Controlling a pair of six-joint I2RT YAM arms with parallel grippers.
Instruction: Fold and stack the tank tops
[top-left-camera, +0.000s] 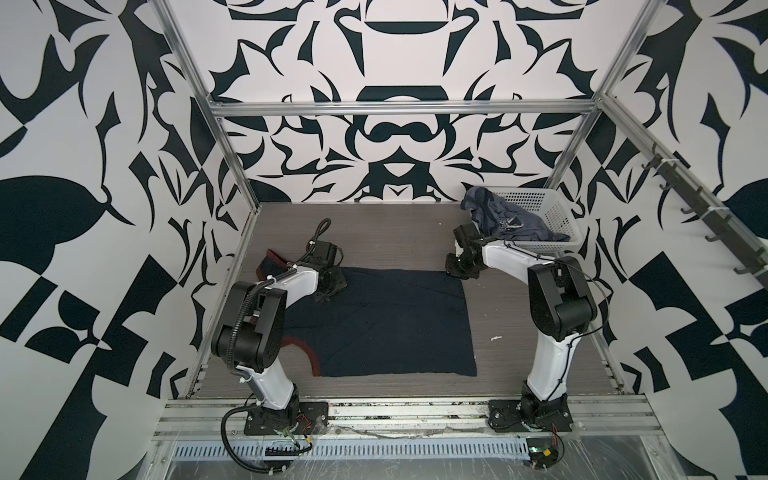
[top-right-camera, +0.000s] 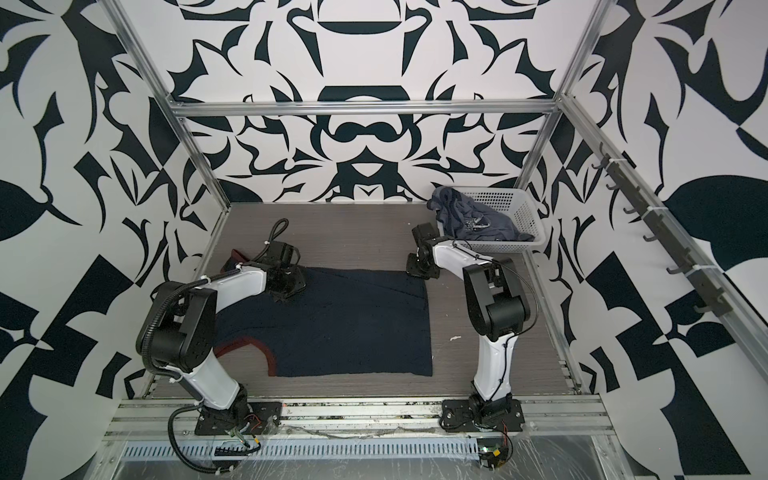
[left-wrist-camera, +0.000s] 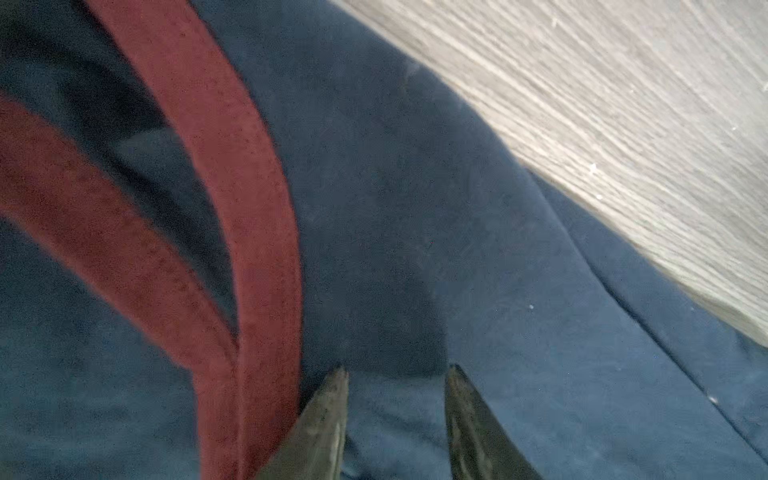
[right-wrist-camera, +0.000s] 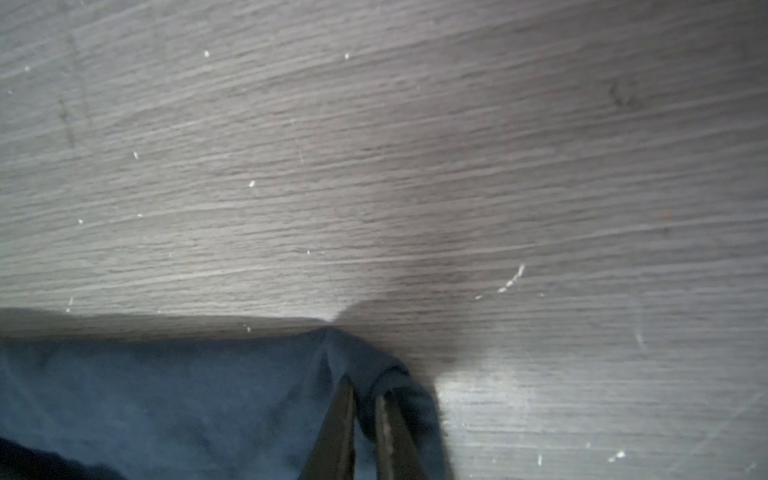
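Observation:
The dark navy tank top (top-left-camera: 386, 324) (top-right-camera: 353, 324) lies spread flat on the table, its dark-red armhole trim (top-left-camera: 309, 357) (left-wrist-camera: 249, 208) toward the left. My left gripper (top-left-camera: 330, 291) (top-right-camera: 291, 291) (left-wrist-camera: 397, 372) is down on its far left part beside the trim. Its fingers stand apart, with navy cloth (left-wrist-camera: 415, 249) under and between the tips. My right gripper (top-left-camera: 461, 272) (top-right-camera: 422, 272) (right-wrist-camera: 365, 386) is at the far right corner, shut on a pinch of the navy cloth (right-wrist-camera: 166, 395). The slate-blue tank top (top-left-camera: 498, 216) (top-right-camera: 469, 216) lies crumpled in the basket.
A white perforated basket (top-left-camera: 557, 216) (top-right-camera: 523, 212) stands at the back right corner, just behind my right arm. A small white scrap (top-left-camera: 496, 338) lies on the grey wood table (top-left-camera: 395, 237) right of the navy top. Metal frame posts edge the table.

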